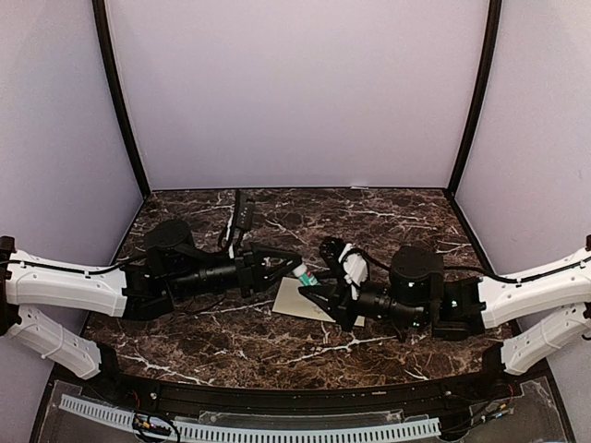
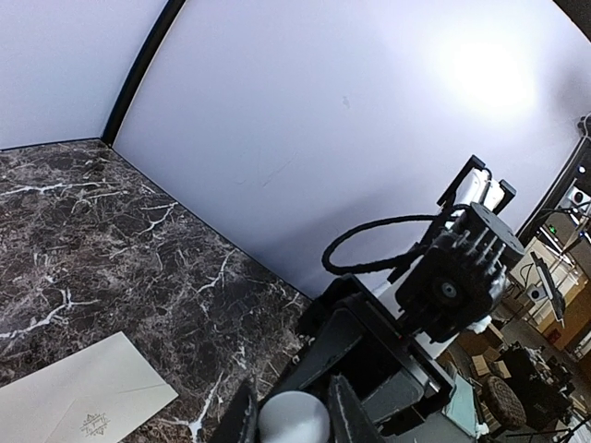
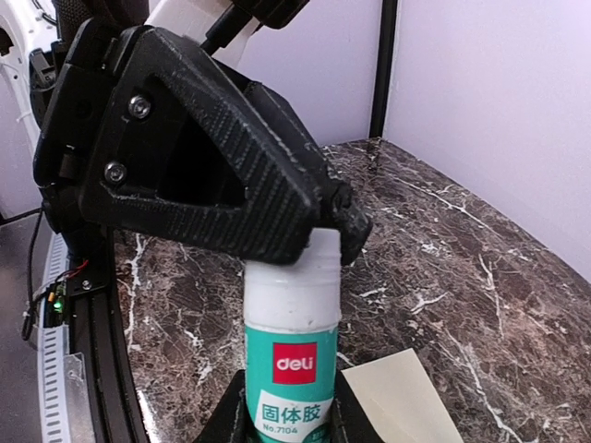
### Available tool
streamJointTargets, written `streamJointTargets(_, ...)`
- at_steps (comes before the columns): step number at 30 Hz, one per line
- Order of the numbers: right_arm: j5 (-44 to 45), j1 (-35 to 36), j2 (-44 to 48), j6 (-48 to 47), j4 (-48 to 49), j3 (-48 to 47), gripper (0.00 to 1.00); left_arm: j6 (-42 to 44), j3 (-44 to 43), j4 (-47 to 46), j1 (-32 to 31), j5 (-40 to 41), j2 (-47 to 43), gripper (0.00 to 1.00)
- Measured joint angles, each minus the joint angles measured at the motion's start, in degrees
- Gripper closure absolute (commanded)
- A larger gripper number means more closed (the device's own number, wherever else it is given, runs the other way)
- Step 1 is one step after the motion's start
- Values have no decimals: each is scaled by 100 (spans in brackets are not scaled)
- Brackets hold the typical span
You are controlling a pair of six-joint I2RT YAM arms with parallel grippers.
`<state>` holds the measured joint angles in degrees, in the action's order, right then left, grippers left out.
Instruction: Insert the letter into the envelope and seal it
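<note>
From above, we've got both arms reaching in across the dark marbled desk (image 1: 397, 217), with pale walls (image 1: 295, 92) closing it in on three sides. The left gripper (image 1: 294, 268) and the right gripper (image 1: 314, 288) meet nose to nose at the middle, a glue stick (image 1: 306, 275) bridging them. Under them lies the envelope (image 1: 294, 300), flat on the desk just near of centre. It sits skewed to the desk's edges, one corner toward the near left. The right gripper covers most of it, so we can't read its long axis here.

On to the left wrist. The left jaws are pinching a white round cap (image 2: 294, 417) at the bottom of the frame. Straight ahead, the right arm (image 2: 457, 277) and its looped black cable (image 2: 369, 245) fill the view. One corner of the envelope shows at lower left, pointing right. Its seams run in to a small printed emblem, and bare marble lies all around it.

Now the right wrist. The right jaws are clamped on the glue stick's teal-labelled body, which stands along the view's vertical. The left gripper's black finger grips its white top and blocks much of the scene behind. A cream corner of the envelope pokes in at lower right, beside the stick.
</note>
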<state>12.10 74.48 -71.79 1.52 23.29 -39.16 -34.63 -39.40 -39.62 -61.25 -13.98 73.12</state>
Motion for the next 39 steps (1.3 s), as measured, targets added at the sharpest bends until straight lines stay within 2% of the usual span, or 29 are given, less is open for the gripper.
streamJointTargets(9, -2127, -664, 291, 772, -31, -9, 100, 308, -81, -345, -70, -358, 4, 87)
streamJointTargets(15, -3853, -1132, 334, 1598, 505, -11, 100, 444, -197, -850, -186, -769, 52, 87)
streamJointTargets(20, -4437, -1224, 334, 1851, 590, -168, 100, 485, -295, -1008, -284, -852, 83, 88)
streamJointTargets(24, -4061, -1191, 339, 1622, 179, -514, 100, 468, -490, -841, -302, -411, 61, 88)
streamJointTargets(35, -533, -588, -374, 688, -1550, -1735, 100, 70, -761, -229, -302, 1808, 308, 89)
streamJointTargets(39, 221, -518, -658, 431, -1926, -1873, 100, -85, -761, 13, -302, 2273, 448, 90)
